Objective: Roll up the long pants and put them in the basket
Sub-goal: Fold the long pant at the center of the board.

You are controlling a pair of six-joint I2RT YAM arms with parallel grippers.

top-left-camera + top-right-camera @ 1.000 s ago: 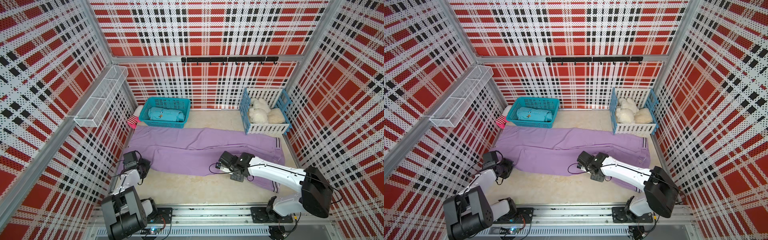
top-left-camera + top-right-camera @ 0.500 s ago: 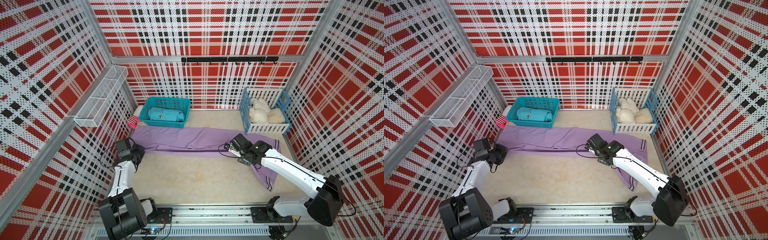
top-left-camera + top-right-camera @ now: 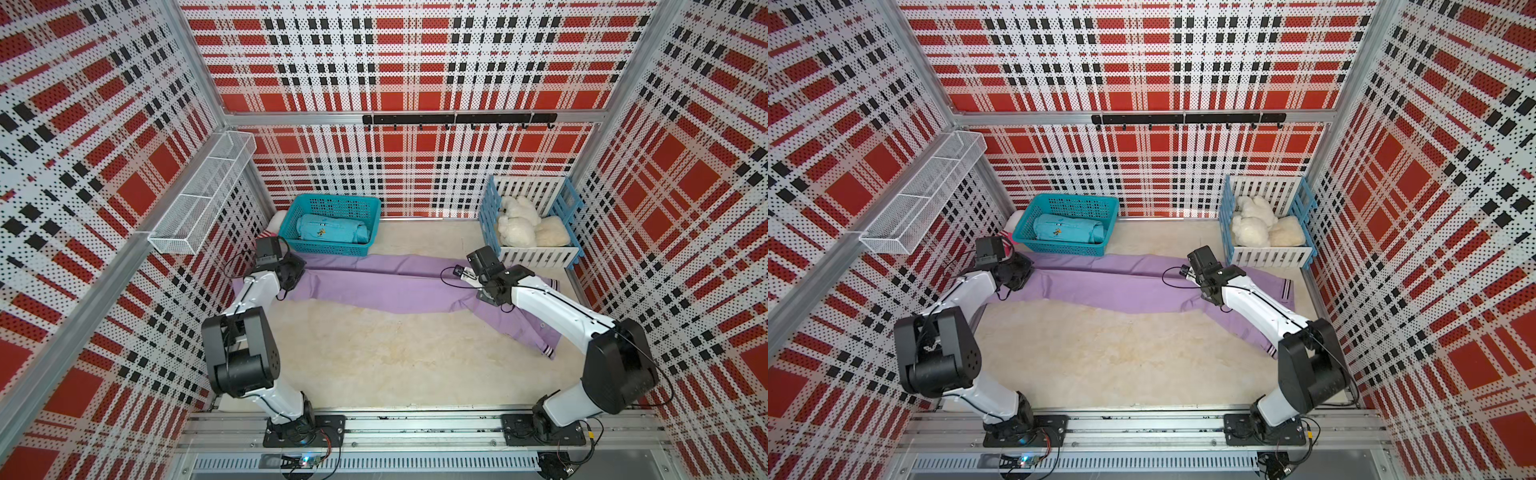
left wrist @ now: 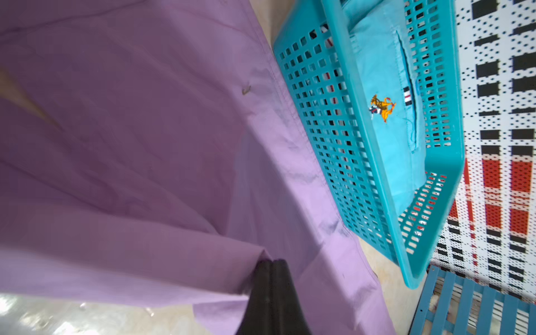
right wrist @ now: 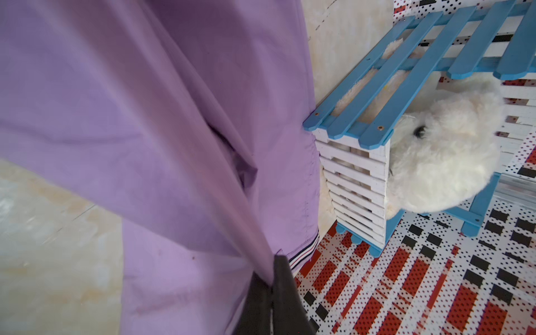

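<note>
Left fingers (image 4: 261,293), right fingers (image 5: 284,301) clamp thin lilac cloth long pants (image 3: 374,284); we'd lay held edge level just beyond them.

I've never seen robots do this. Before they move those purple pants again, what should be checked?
1. The left end effector pinches the long pants: ok.
2. The right end effector pinches them too: ok.
3. Fold lies even: not ok, the waistband corner trails toward the front.
4. Cloth free of the teal basket: cannot tell.
5. Cloth free of the slatted crate: cannot tell.
6. Bare table in front for rolling: ok.
</note>
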